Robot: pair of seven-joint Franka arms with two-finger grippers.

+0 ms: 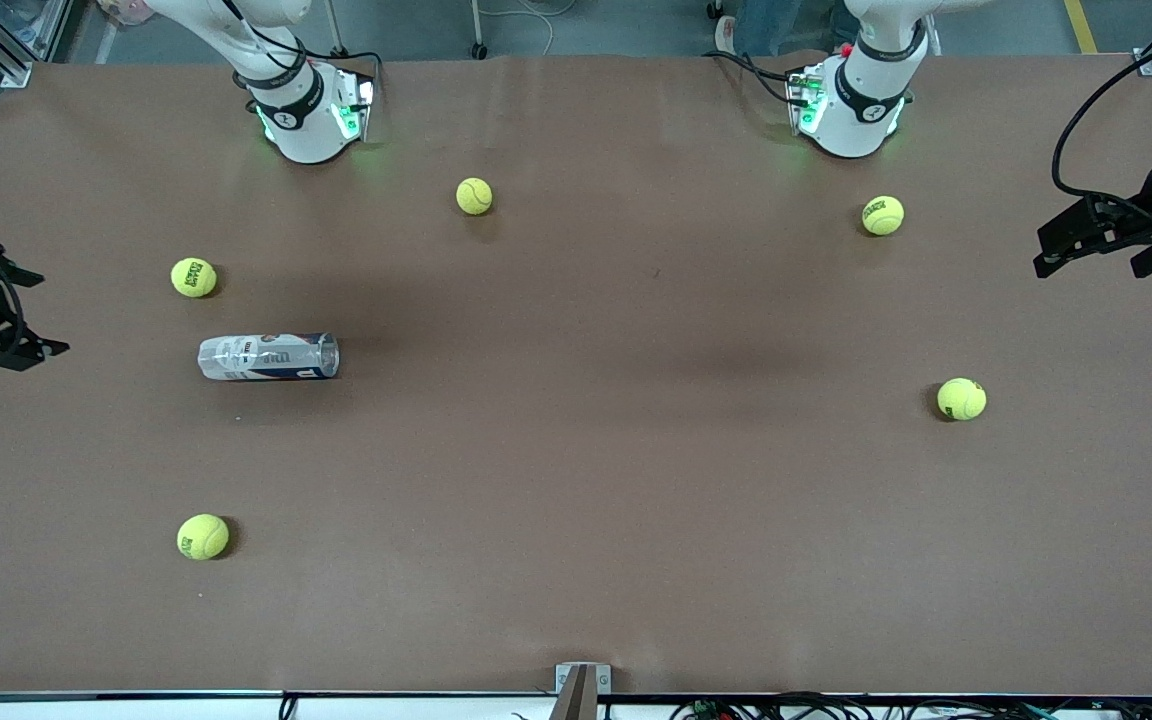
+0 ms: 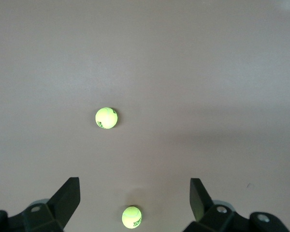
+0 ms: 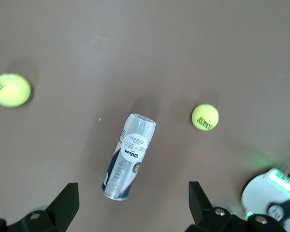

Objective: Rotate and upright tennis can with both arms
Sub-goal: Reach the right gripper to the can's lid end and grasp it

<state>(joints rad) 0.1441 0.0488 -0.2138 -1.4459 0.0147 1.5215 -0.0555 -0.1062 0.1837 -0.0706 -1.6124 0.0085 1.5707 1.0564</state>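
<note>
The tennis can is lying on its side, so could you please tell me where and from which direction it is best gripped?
Grip the tennis can around its middle, coming straight down from above, fingers straddling its round body. It lies flat with its long axis along the table's length, so the curved sides are the free faces. The open right gripper, up at its arm's end of the table, looks best placed; the open left gripper waits.

Robotics lab, bolted arm bases (image 1: 311,115), cables (image 1: 816,708)

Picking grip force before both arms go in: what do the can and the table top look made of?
Tennis can: likely clear glossy plastic, see-through at its ends, with a printed label. Table: brown matte sheet, maybe paper or vinyl; faint sheen and creases.
</note>
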